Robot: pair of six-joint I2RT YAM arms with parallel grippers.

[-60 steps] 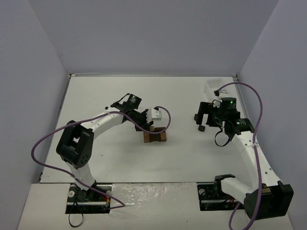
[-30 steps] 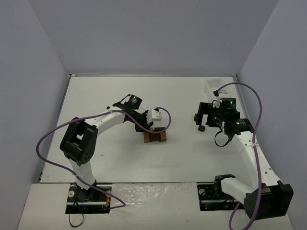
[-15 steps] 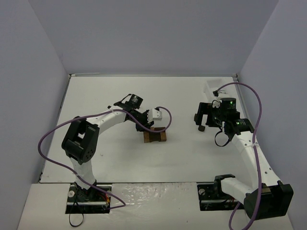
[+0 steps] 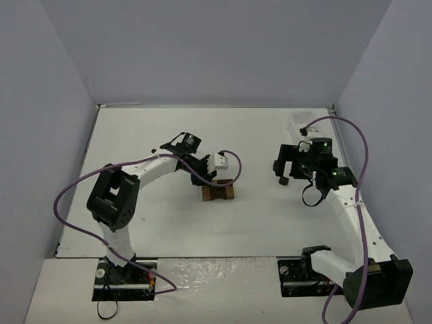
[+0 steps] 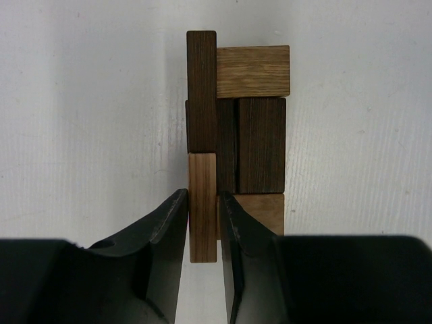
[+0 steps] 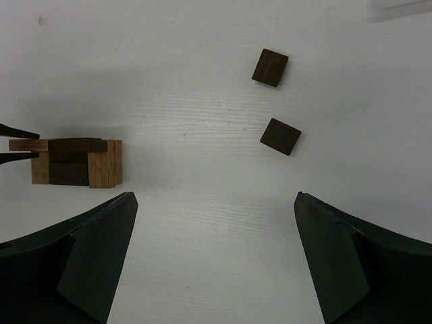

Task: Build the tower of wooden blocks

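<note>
The wood block tower (image 4: 217, 192) is a low stack of dark and tan blocks in the middle of the table. It also shows in the left wrist view (image 5: 250, 135) and at the left of the right wrist view (image 6: 81, 162). My left gripper (image 4: 210, 181) (image 5: 202, 202) is shut on a light tan block (image 5: 202, 182) that lies on top of the tower along one edge, end to end with a dark block (image 5: 201, 88). My right gripper (image 4: 281, 173) (image 6: 216, 199) hangs wide open above the bare table to the right of the tower, holding nothing.
Two loose dark blocks (image 6: 270, 67) (image 6: 280, 136) lie on the table ahead of the right gripper. A white tray (image 4: 297, 121) sits at the back right. Grey walls close in the table on three sides.
The left arm crept slightly toward the tower over the last seconds and now holds still. The right arm has not moved.
</note>
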